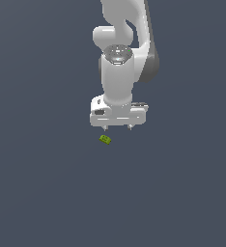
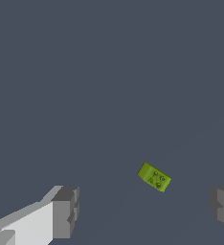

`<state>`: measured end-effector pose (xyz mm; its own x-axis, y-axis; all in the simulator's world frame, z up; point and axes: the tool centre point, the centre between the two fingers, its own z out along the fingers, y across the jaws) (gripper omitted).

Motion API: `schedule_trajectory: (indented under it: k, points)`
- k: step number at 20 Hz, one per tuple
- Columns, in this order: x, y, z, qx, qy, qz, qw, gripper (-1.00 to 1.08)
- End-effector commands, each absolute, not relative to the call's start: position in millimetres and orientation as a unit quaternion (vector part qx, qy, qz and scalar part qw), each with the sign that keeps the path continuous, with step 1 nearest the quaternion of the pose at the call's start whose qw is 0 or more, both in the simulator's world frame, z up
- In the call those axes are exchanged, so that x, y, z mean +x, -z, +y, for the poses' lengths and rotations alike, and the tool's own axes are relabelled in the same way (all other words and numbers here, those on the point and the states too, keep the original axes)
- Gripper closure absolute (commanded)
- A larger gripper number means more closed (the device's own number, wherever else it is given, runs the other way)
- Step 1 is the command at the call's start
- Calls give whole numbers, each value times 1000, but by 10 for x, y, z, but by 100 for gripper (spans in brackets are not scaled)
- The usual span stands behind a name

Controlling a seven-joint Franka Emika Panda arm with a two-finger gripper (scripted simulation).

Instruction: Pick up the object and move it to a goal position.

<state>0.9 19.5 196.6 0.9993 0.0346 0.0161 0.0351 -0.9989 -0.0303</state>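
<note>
End effector [image 1: 117, 128] gapes wide above the yellow-green block [image 1: 105, 140], whose long axis lies diagonal between the fingers [image 2: 65, 210].

Flat, even, dim light (crisp renders), no blur or glare.

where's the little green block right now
In the exterior view the green block lies on the floor just below the open hand, toward that view's left fingertip, untouched.

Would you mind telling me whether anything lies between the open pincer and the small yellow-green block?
Nothing visible does. The pincer hangs open above the yellow-green block, with only bare grey surface around it. In the wrist view the block lies between the two fingers, unobstructed.
</note>
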Motion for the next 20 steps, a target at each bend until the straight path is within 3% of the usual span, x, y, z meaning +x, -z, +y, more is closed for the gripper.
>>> schedule_trajectory:
  k: [1, 20]
  points:
    - [3, -1942, 180, -1000, 8, -25, 15, -92]
    - [-162, -1432, -105, -979, 5, -202, 2, -92]
